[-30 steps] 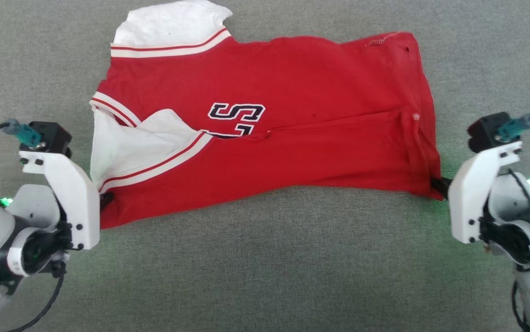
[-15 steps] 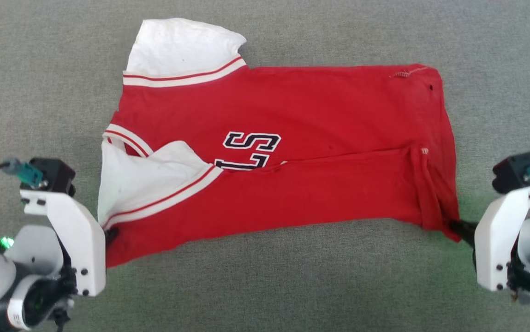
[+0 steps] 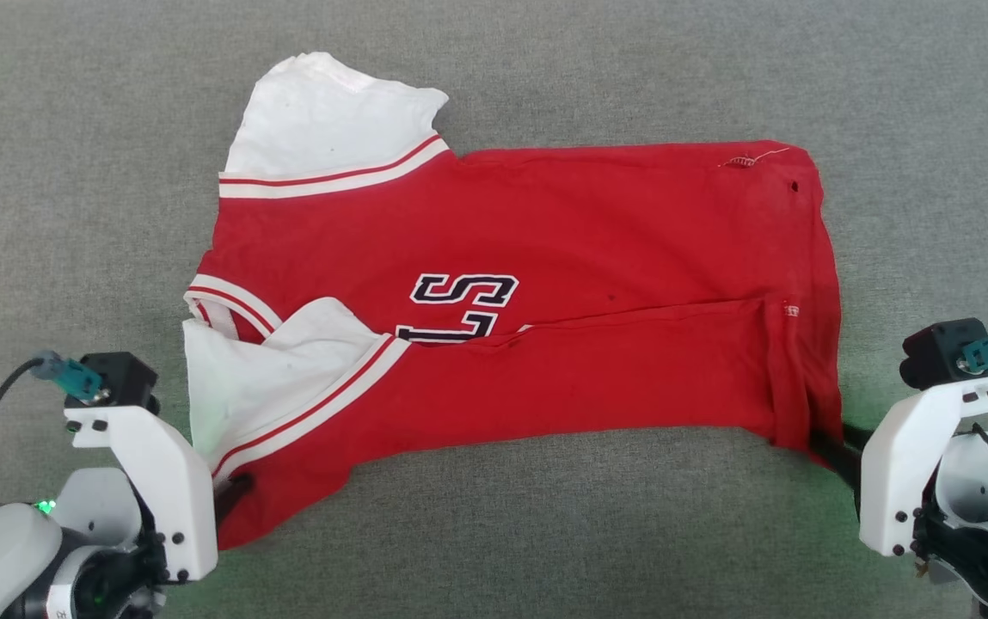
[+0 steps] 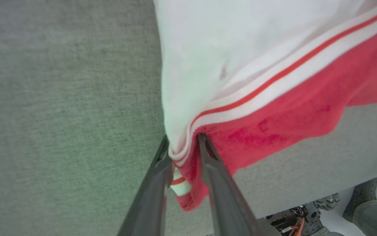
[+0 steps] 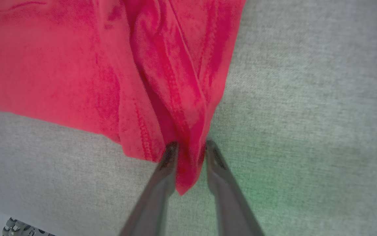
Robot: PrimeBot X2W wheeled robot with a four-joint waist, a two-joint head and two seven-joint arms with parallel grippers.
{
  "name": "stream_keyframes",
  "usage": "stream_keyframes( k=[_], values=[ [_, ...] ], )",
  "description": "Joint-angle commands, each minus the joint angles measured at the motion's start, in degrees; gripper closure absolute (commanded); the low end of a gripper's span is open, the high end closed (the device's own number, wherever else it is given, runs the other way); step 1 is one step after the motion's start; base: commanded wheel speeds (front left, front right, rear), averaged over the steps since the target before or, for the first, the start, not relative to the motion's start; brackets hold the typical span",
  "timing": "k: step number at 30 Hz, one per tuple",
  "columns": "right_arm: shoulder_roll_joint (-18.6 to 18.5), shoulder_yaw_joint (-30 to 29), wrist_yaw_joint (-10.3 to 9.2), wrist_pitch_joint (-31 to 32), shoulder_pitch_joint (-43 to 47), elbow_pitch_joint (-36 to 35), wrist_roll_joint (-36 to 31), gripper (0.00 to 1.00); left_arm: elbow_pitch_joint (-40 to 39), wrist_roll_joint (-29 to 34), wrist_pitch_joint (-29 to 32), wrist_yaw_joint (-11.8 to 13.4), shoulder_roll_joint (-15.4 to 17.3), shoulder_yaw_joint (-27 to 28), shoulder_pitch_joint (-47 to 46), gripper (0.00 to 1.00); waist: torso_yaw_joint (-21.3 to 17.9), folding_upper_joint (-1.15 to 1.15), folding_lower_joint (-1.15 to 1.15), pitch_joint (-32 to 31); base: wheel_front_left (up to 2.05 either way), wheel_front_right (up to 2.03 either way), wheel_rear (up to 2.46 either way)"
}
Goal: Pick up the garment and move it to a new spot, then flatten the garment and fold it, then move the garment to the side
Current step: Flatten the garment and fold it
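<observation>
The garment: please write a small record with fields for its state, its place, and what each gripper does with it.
garment: red jersey, spread on the grey surface, near part folded over
lettering: half covered by the fold
left gripper: shut on the near left corner, beside a white sleeve
right gripper: shut on the near right corner

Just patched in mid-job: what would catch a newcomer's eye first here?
The garment, bright red with white sleeve ends, lies folded lengthwise across the middle of the grey cloth surface in the head view. Each near corner is pinched: the left pincer grips the striped sleeve corner, the right pincer the bunched red hem corner.
</observation>
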Motion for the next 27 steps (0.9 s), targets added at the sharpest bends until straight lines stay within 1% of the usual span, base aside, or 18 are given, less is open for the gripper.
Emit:
stream_keyframes(
  k=[1, 5, 8, 11, 14, 17, 19, 21, 25, 26, 27],
  values=[
    [0.1, -0.2, -0.02, -1.0, -0.4, 0.3, -0.2, 0.00, 0.5, 0.4, -0.7, -0.2, 0.3, 0.3, -0.1, 0.00, -0.1, 0.00, 0.00, -0.3, 0.00, 0.00, 0.00],
    [-0.1, -0.7, -0.02, -3.4, -1.0, -1.3, -0.4, 0.00, -0.4, 0.8, -1.4, -0.3, 1.3, 1.8, -1.2, 0.00, 0.0, 0.00, 0.00, -1.2, 0.00, 0.00, 0.00],
    [0.0, -1.1, -0.02, -6.6, -1.3, -3.5, -0.8, 0.00, -1.4, 1.5, -2.3, -0.1, 2.6, 3.3, -2.5, 0.00, 0.1, 0.00, 0.00, -2.1, 0.00, 0.00, 0.00],
    [0.6, -0.8, -0.02, -9.5, -2.1, -5.0, -1.2, 0.00, -1.8, 1.8, -2.7, -0.4, 3.1, 4.0, -3.8, 0.00, -0.1, 0.00, 0.00, -2.7, 0.00, 0.00, 0.00],
    [0.8, -0.2, -0.02, -12.2, -2.5, -6.0, -2.1, 0.00, -1.5, 2.7, -2.8, -1.2, 3.5, 4.7, -5.8, 0.00, -0.2, 0.00, 0.00, -3.0, 0.00, 0.00, 0.00],
    [1.2, 0.5, -0.02, -14.8, -3.4, -6.5, -2.7, 0.00, -0.4, 4.5, -2.3, -2.6, 3.3, 4.6, -8.5, 0.00, -0.4, 0.00, 0.00, -3.2, 0.00, 0.00, 0.00],
    [1.4, 0.9, -0.02, -16.8, -4.4, -6.5, -3.2, 0.00, 1.1, 5.5, -1.8, -3.9, 2.6, 4.5, -11.2, 0.00, -0.5, 0.00, 0.00, -3.1, 0.00, 0.00, 0.00],
    [1.7, 1.2, -0.02, -19.3, -5.4, -6.3, -3.9, 0.00, 3.1, 6.5, -1.1, -5.3, 1.5, 4.3, -14.3, 0.00, -0.8, 0.00, 0.00, -3.0, 0.00, 0.00, 0.00],
    [2.1, 2.6, -0.02, -24.6, -8.5, -5.4, -5.5, 0.00, 8.6, 9.3, 0.4, -9.0, -1.1, 3.1, -21.2, 0.00, -1.9, 0.00, 0.00, -2.3, 0.00, 0.00, 0.00],
    [2.1, 2.6, -0.02, -24.6, -8.5, -5.4, -5.5, 0.00, 8.6, 9.3, 0.4, -9.0, -1.1, 3.1, -21.2, 0.00, -1.9, 0.00, 0.00, -2.3, 0.00, 0.00, 0.00],
    [2.2, 3.3, -0.01, -26.1, -9.2, -5.2, -6.0, 0.00, 10.0, 10.0, 0.8, -10.1, -1.9, 2.7, -22.9, 0.00, -2.2, 0.00, 0.00, -2.1, 0.00, 0.00, 0.00]
  ],
)
